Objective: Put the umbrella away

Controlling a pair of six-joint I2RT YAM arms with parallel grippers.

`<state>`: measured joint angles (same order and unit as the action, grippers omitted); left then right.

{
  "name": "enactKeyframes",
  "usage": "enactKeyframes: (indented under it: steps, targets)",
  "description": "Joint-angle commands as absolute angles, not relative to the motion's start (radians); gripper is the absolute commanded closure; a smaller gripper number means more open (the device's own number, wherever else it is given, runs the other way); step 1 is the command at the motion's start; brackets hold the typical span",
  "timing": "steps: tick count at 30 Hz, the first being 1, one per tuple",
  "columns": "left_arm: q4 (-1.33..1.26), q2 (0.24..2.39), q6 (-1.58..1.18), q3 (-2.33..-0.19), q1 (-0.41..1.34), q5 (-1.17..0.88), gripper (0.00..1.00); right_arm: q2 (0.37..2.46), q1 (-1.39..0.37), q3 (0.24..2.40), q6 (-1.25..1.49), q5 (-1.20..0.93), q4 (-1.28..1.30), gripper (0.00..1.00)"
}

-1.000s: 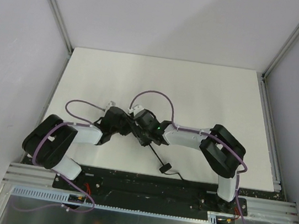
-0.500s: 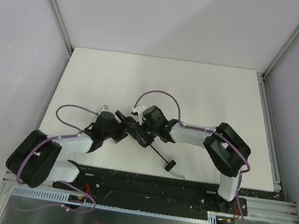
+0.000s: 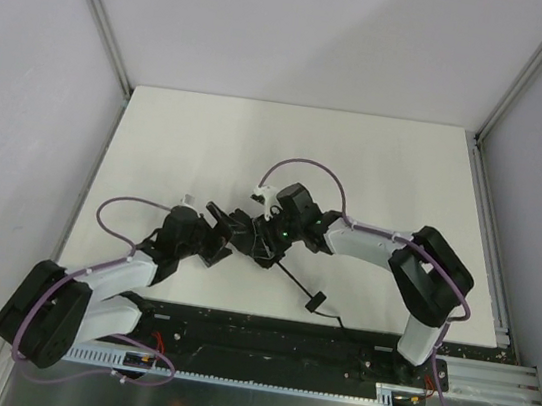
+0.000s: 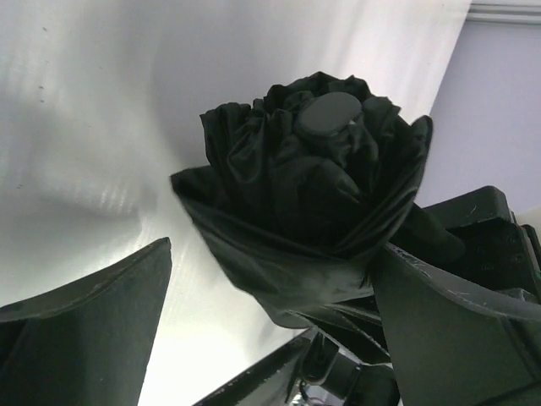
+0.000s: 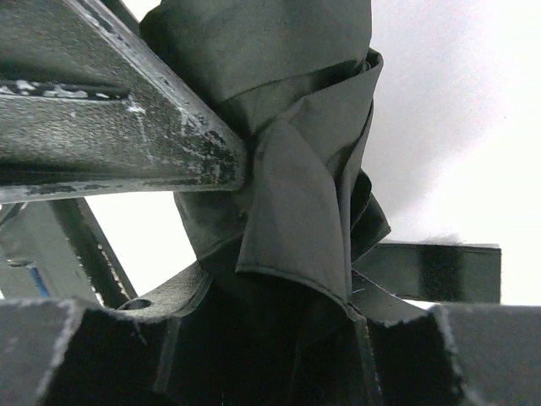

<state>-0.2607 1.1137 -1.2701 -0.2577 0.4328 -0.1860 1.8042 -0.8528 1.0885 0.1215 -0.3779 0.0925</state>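
Showing the umbrella (image 3: 282, 268) lying slantwise on the white table (image 3: 377, 167), close to the table's near edge. Nearest lies the knob handle (image 3: 317, 301), right of centre, with the thin strap (image 3: 334, 317) trailing from it toward the right. From the handle the bare shaft (image 3: 293, 279) runs far and left to the bunched black canopy (image 3: 246, 233), about midway across the table.

The two grippers meet at the canopy from opposite sides. The right gripper (image 3: 264, 240) reaches in from the right and clasps the bundle; in its wrist view, folded fabric fills the gap between its fingers. The left gripper (image 3: 217, 243) comes in from the left with its fingers (image 4: 84, 330) spread wide. In its wrist view the canopy stands between them, end-on to the camera, with its round cap (image 4: 330, 114) uppermost. The fabric lies close against one finger and apart from the other. Whether the canopy rests on the table or is lifted off it cannot be told. Beyond the grippers the table runs on to the far wall (image 3: 324, 39).
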Motion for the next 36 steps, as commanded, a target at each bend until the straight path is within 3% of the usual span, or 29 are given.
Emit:
enactKeyframes:
  steps: [1, 13, 24, 36]
  targets:
    - [-0.29, 1.071, -1.339, -0.264, 0.427, -0.245, 0.01, 1.717, -0.857, 1.099, 0.152, -0.432, 0.019, 1.0]
    - [-0.272, 1.019, -1.397, -0.282, 0.428, -0.248, 0.0, 1.665, -0.868, 1.1, 0.158, -0.358, 0.043, 1.0]
    - [-0.196, 0.76, -1.369, -0.274, 0.422, -0.257, 0.01, 1.57, -0.82, 1.109, -0.006, -0.139, 0.165, 1.0]
    - [-0.167, 1.019, -1.398, -0.561, 0.457, -0.279, 0.01, 1.516, -0.838, 1.139, -0.019, -0.18, 0.178, 1.0]
